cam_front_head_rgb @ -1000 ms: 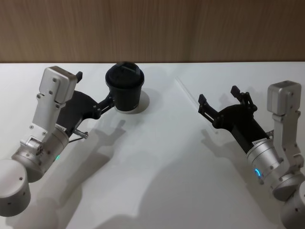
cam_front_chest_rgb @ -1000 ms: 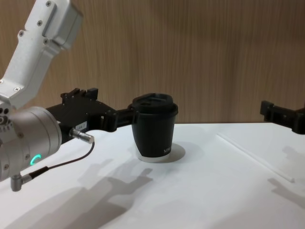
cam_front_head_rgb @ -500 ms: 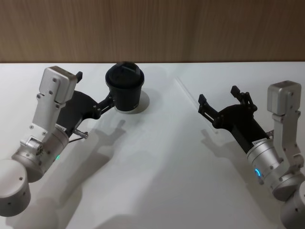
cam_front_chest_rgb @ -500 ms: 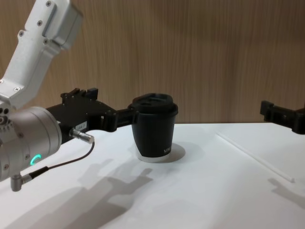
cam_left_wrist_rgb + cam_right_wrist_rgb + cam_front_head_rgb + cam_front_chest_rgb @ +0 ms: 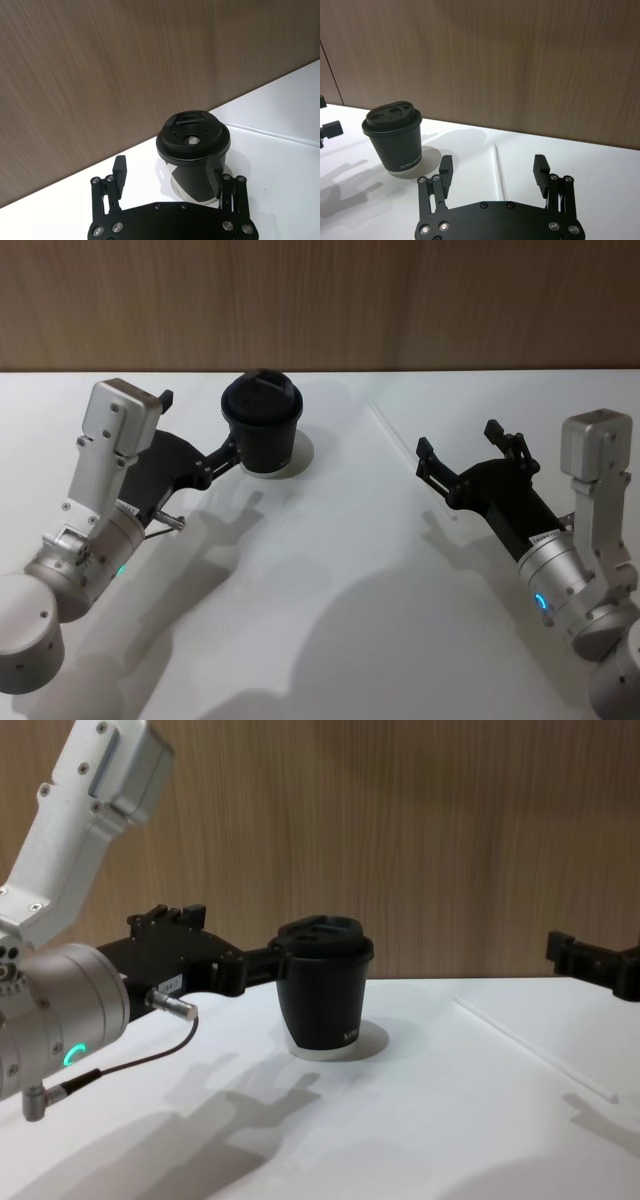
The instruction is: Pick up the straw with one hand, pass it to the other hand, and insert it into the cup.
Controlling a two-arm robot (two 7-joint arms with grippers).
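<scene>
Smooth white table (image 5: 330,570) — slim straight straw (image 5: 498,170)

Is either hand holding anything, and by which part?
Nothing held. Left hand open at the cup; right hand open above the straw lying on the table.

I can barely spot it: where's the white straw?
Head view: the straw lies flat on the table, right of the cup, just ahead of the right gripper.

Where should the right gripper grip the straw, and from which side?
Grip the straw near its middle, from above. It lies flat on the table, thin and straight, in line with the open right gripper's gap; pinching there likely leaves an end free for handover. The left gripper sits by the cup.
</scene>
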